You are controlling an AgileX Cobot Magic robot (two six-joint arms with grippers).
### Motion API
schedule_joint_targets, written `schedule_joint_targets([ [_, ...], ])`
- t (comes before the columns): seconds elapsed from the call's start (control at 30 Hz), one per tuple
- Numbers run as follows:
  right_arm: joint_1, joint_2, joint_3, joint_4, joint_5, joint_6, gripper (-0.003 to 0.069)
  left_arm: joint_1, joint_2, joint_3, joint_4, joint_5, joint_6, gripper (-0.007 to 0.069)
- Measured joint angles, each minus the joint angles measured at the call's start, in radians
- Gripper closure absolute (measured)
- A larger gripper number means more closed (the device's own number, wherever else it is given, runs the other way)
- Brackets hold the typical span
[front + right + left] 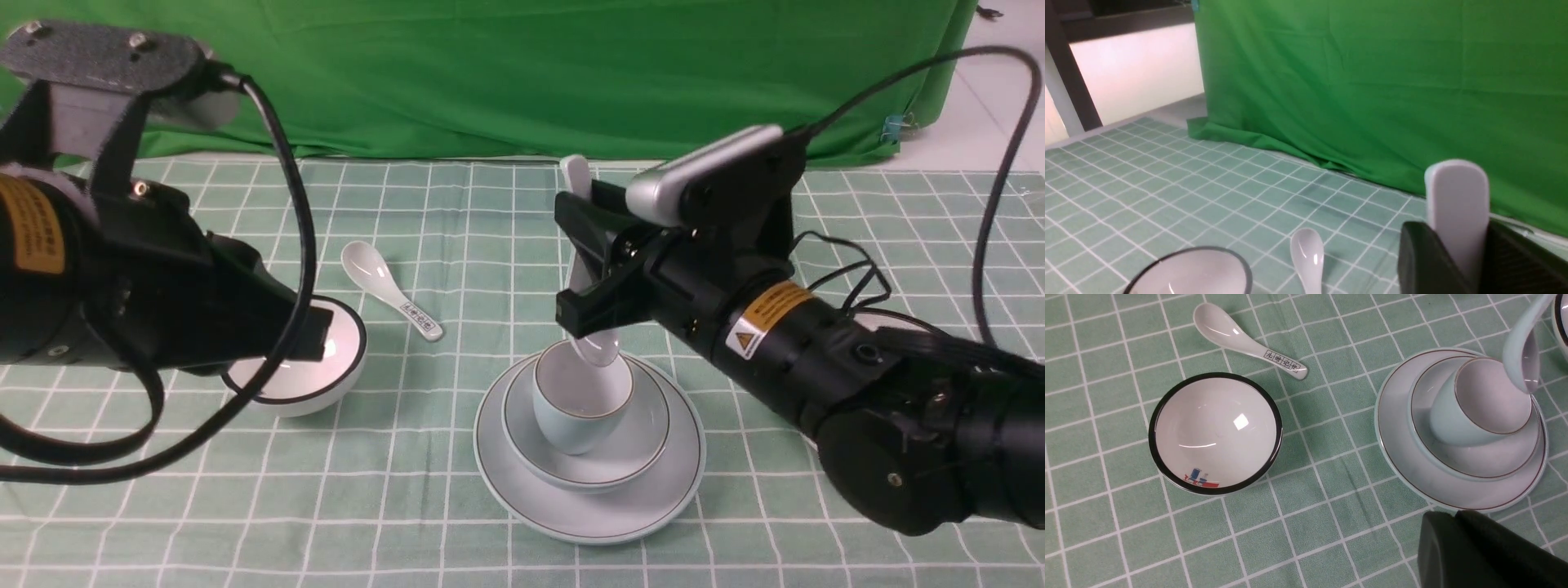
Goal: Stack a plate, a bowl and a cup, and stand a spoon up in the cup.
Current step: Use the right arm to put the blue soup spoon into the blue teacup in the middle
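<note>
Green checked cloth (408, 490), green curtain (490, 73) behind. At left, left gripper (320, 331) hangs over black-rimmed bowl (302, 384); it is shut and empty. Centre: cup (571, 416) in bowl (637, 441) on plate (588, 506). Right gripper (584, 269) clamps spoon (576, 175) mid-handle, scoop at cup's mouth. We judge the spoon stiff, slick, chippable glazed ceramic; the handle is the place to grip.

A robotics lab setup: a green backdrop cloth (522, 73) hangs behind a checked tablecloth (424, 490), with 2 cabled robot arms (98, 278) (816, 351) over it.
</note>
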Motion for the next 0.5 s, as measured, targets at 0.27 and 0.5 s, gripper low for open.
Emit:
schedule_joint_targets([
  [0.27,0.000,0.097,0.000,0.002,-0.010,0.000,0.0481,0.000,0.000,0.000,0.004,0.000,-0.002,0.0615],
  [0.5,0.006,0.152,0.000,0.002,-0.011,0.000,0.0481,0.000,0.000,0.000,0.009,0.001,-0.002,0.0615],
])
